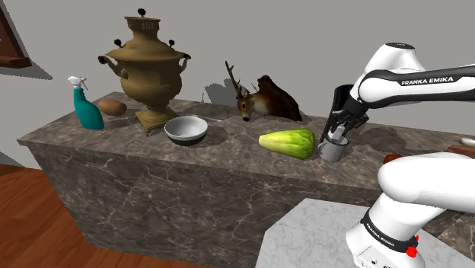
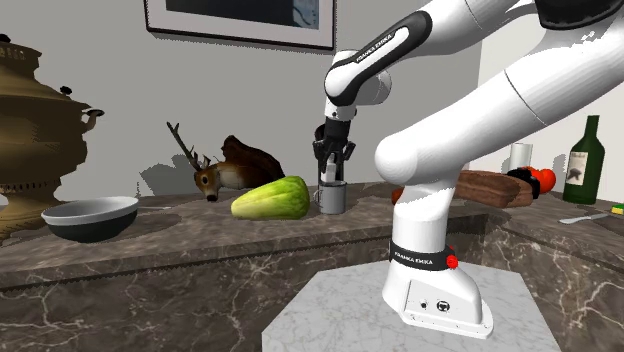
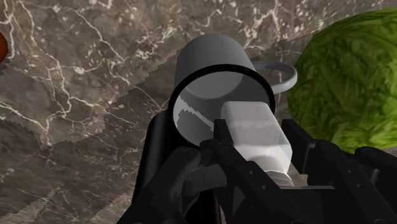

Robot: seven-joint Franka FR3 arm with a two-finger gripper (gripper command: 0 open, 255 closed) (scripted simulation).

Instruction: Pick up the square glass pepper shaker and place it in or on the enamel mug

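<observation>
Jaws are clamped on the pale, translucent square shaker (image 3: 254, 130), one finger on each side, holding it right over the open mouth of the grey mug (image 3: 213, 60). That mug stands upright on the dark marble tabletop (image 3: 76, 76). It is just beside a green cabbage (image 3: 347, 79), on the cabbage's right in the shoulder view, with a deer-head figure (image 1: 255, 103) farther back.
</observation>
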